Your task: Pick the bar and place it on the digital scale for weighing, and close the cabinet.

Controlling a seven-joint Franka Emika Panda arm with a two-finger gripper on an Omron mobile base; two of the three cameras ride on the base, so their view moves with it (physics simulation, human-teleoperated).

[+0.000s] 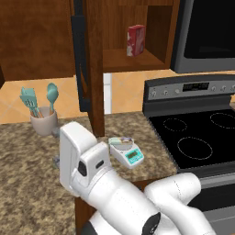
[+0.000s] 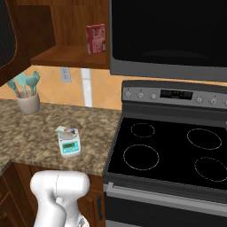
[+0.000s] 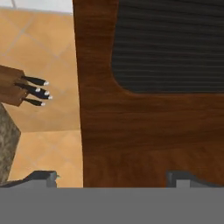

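Note:
The bar, small and pale, lies on the far end of the digital scale, over its round plate. The white scale, with its teal display, sits on the granite counter. The cabinet door stands swung open, edge-on in the left base view, with its long black handle. In the hand view my gripper is open and empty, close to the door's wooden face below its dark panel.
A red box stands on the open cabinet's shelf. A cup of teal utensils is at the counter's back left. A knife block stands beyond the door. The black stove is on the right.

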